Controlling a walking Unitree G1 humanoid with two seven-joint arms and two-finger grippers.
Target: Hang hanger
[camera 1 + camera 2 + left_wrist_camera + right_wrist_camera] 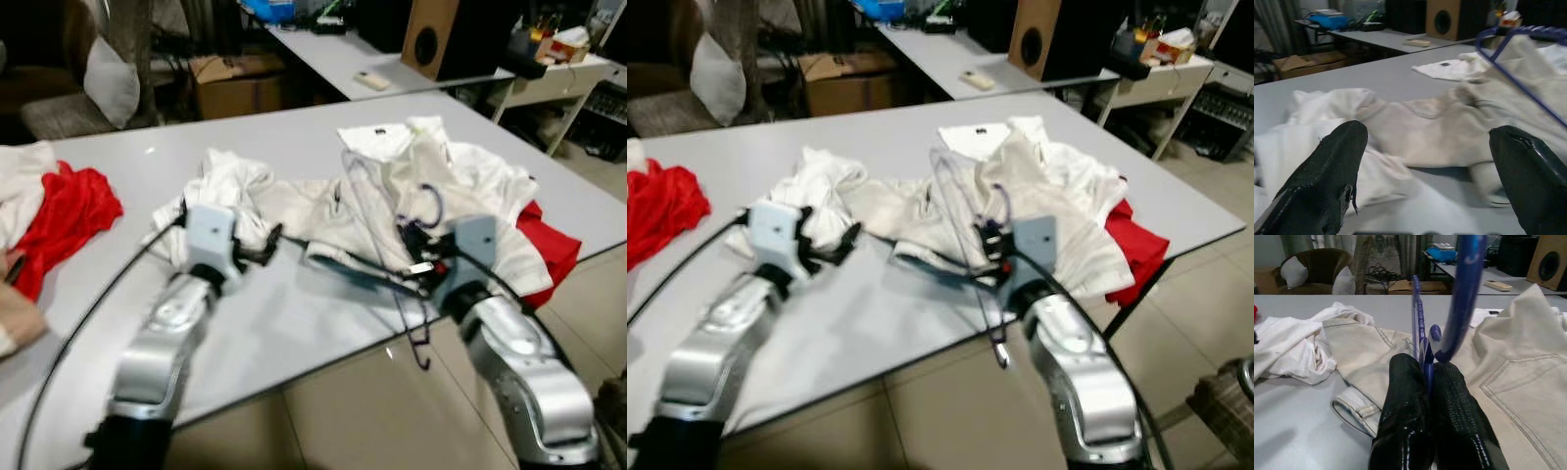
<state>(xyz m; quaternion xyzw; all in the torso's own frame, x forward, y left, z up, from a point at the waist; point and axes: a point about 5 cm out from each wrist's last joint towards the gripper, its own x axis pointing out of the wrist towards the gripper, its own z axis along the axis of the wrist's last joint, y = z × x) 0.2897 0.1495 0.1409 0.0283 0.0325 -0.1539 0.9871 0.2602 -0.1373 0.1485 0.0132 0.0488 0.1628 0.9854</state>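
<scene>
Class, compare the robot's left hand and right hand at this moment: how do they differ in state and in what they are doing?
The left hand is open, its fingers spread wide and holding nothing; the right hand is shut on the blue hanger. The left hand hovers by the crumpled white garment; the right hand is over the cream jacket near the table's edge. Both have two black fingers on silver arms.

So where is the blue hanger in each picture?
Left eye view: the blue hanger rises over the cream jacket, by the right gripper.
Right eye view: near the middle, its hook just above the right gripper.
Left wrist view: a blue bar past the open left gripper.
Right wrist view: pinched between the black fingers.
Shared landmark: the brown speaker.
</scene>
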